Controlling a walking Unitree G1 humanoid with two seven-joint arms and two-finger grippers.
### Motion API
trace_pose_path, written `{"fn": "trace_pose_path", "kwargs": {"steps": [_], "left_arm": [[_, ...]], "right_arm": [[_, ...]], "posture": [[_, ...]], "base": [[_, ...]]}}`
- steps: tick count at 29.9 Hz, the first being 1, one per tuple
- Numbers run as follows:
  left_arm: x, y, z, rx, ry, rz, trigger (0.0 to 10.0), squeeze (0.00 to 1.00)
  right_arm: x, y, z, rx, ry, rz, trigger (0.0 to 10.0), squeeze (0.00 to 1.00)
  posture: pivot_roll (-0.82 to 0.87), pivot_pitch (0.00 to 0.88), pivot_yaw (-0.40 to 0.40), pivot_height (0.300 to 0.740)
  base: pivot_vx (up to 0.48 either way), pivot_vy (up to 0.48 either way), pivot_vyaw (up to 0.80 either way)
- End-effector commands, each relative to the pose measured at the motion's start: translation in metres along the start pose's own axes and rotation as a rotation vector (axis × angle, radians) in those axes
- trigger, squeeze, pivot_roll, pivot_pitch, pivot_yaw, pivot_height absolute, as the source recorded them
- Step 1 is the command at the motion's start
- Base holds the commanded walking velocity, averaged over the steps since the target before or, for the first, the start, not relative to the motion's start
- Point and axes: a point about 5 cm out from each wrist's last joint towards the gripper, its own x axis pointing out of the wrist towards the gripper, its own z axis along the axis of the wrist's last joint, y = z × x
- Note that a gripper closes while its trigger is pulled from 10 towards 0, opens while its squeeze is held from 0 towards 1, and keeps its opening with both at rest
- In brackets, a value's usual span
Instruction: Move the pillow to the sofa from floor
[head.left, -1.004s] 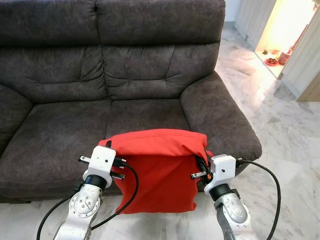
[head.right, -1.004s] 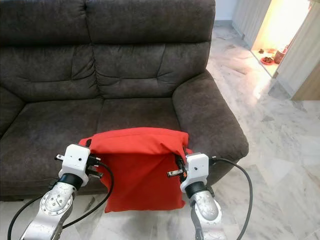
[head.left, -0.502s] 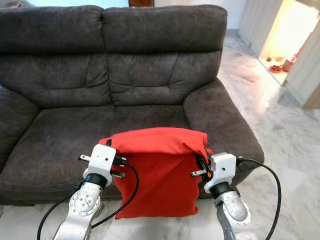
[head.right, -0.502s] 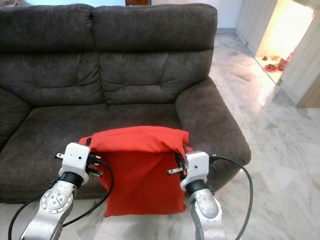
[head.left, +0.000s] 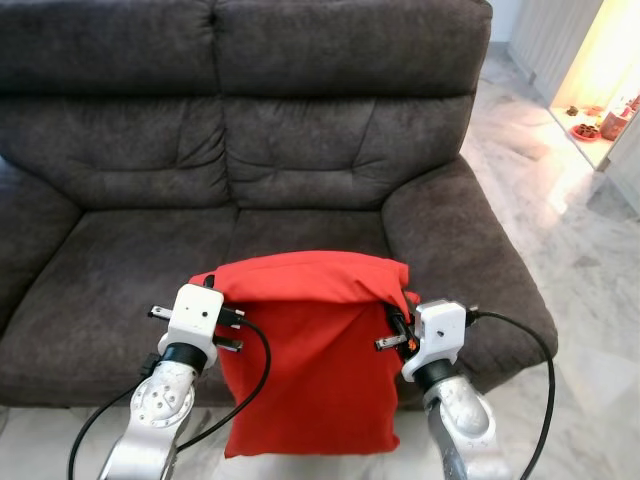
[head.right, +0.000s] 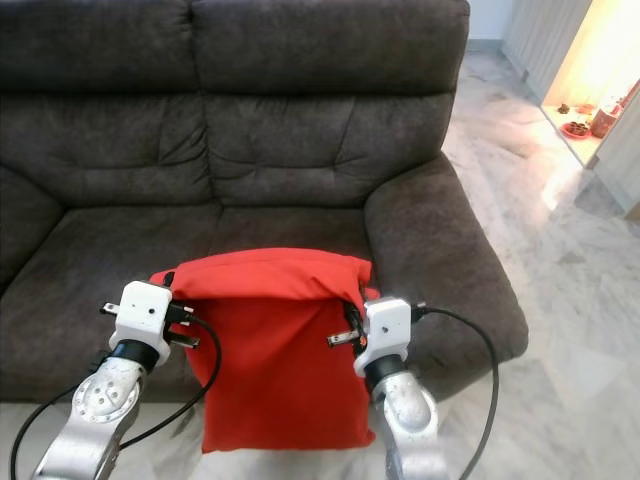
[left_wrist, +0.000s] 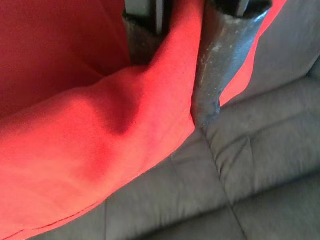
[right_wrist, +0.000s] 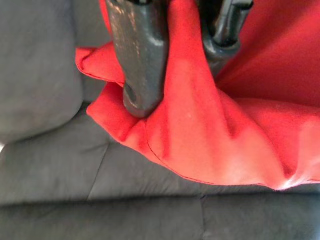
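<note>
Since a second ago your view has swung so the dark grey sofa (head.left: 300, 150) sits more centred and its right armrest (head.left: 470, 260) shows more fully; the red pillow (head.left: 310, 370) hangs between your two arms as before, its lower edge now a little lower in the picture. You hold it by its upper corners. Your left gripper (left_wrist: 172, 65) pinches the pillow's top left corner, red fabric squeezed between the two black fingers (left_wrist: 220, 60). Your right gripper (right_wrist: 177, 55) does the same at the top right corner, its fingers (right_wrist: 137, 55) clamped on a fold of cloth. Both silver forearms rise from below, wrists bent inward toward each other, white wrist housings level with the pillow's rolled top edge. The pillow hangs upright in front of the sofa's front edge, its top edge over the front of the seat cushions (head.left: 120, 290), its bottom down at the level of the pale marble floor (head.left: 590, 250). Behind it the seat lies open from the left armrest to the right one. To your right the floor runs on to a sunlit doorway (head.left: 600, 70).
</note>
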Motion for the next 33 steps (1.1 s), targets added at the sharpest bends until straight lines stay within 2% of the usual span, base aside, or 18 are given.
{"fn": "trace_pose_path", "kwargs": {"steps": [1,3,8,10,17,21,26,31,33], "left_arm": [[0.003,0.040,0.021,0.019,-0.084,0.166,10.0,0.00],[0.012,0.049,0.040,0.027,-0.143,0.189,10.0,0.00],[0.019,0.059,0.056,0.039,-0.193,0.208,10.0,0.00],[0.023,0.064,0.071,0.047,-0.234,0.220,10.0,0.00],[0.024,0.064,0.078,0.040,-0.247,0.216,10.0,0.00],[0.024,0.063,0.079,0.041,-0.246,0.213,10.0,0.00],[0.023,0.064,0.078,0.042,-0.237,0.217,10.0,0.00],[0.023,0.064,0.079,0.046,-0.240,0.219,10.0,0.00],[0.024,0.064,0.081,0.050,-0.244,0.220,10.0,0.00]], "right_arm": [[0.011,-0.013,0.048,-0.010,-0.217,-0.076,10.0,0.00],[0.019,-0.011,0.069,-0.019,-0.285,-0.061,10.0,0.00],[0.025,-0.010,0.084,-0.026,-0.336,-0.055,10.0,0.00],[0.028,-0.008,0.099,-0.019,-0.380,-0.046,10.0,0.00],[0.030,-0.005,0.110,-0.016,-0.414,-0.030,10.0,0.00],[0.031,-0.005,0.109,-0.016,-0.402,-0.027,10.0,0.00],[0.029,-0.003,0.097,-0.006,-0.354,-0.028,10.0,0.00],[0.030,0.000,0.098,0.012,-0.364,-0.023,10.0,0.00],[0.035,0.004,0.106,0.017,-0.390,-0.006,10.0,0.00]], "posture": [[0.03,0.117,0.037,0.740],[0.04,0.118,0.038,0.740],[0.04,0.118,0.038,0.740],[0.04,0.119,0.038,0.740],[0.04,0.115,0.036,0.740],[0.04,0.113,0.037,0.740],[0.05,0.111,0.036,0.740],[0.05,0.111,0.035,0.740],[0.05,0.110,0.032,0.740]], "base": [[0.307,0.000,0.00],[0.302,0.000,0.00],[0.304,0.000,0.00],[0.302,0.000,0.00],[0.304,0.000,0.00],[0.305,0.000,0.00],[0.305,0.000,0.00],[0.305,0.000,0.00],[0.309,0.000,0.00]]}}
